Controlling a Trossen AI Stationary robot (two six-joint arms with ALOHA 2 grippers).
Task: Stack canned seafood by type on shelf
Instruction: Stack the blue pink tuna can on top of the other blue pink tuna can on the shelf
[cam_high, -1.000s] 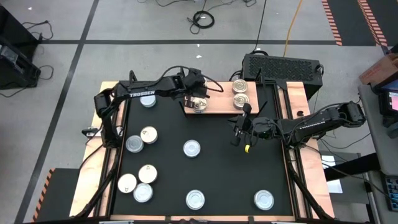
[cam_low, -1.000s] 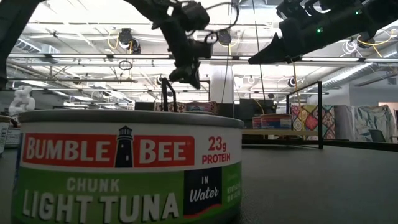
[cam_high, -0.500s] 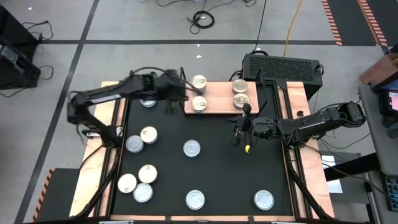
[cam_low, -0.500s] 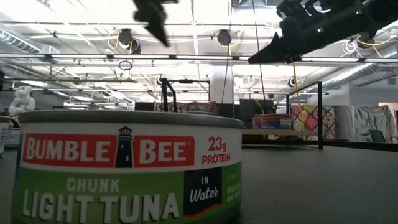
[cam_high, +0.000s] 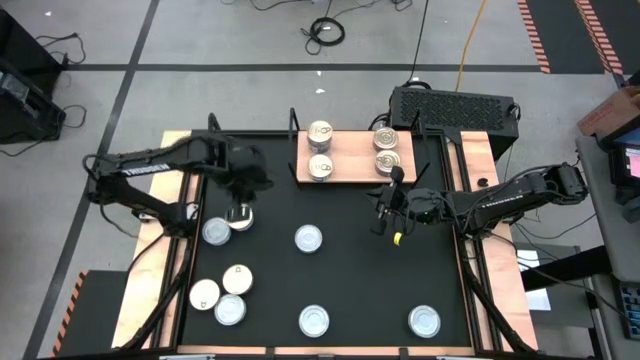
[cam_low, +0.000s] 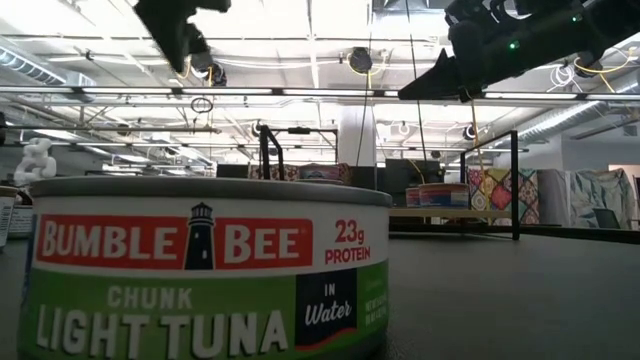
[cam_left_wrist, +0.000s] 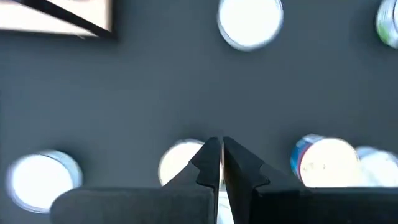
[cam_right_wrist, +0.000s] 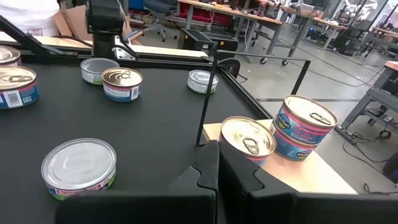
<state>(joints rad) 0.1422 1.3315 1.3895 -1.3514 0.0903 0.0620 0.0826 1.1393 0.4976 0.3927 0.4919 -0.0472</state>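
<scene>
In the high view the shelf (cam_high: 352, 158) lies at the upper middle of the frame, on the far edge of the black table (cam_high: 350, 280). Five tins stand on it: three at its left end, a stack of two behind a single one, and two with gold tops (cam_high: 387, 150) at its right end.

The left pincer (cam_high: 243, 195) hangs over the left part of the table, just above a cream-topped tin (cam_high: 239, 217) that touches a silver-topped tin (cam_high: 215, 232). In the left wrist view its fingers (cam_left_wrist: 210, 163) stand almost together, with only a thin gap between them, and they hold nothing.

The right pincer (cam_high: 383, 215) is at the middle right of the frame, just below the right end of the shelf. In the right wrist view its fingers (cam_right_wrist: 208, 168) are pressed together and empty, and the gold-topped tins are near in front of them.

More tins lie loose on the table: one silver tin (cam_high: 309, 238) at the centre, three tins (cam_high: 222, 297) grouped at the lower left, one (cam_high: 314, 320) at the lower middle and one (cam_high: 424, 321) at the lower right. In the low view a big green tuna tin (cam_low: 200, 268) fills the lower left of the frame.
</scene>
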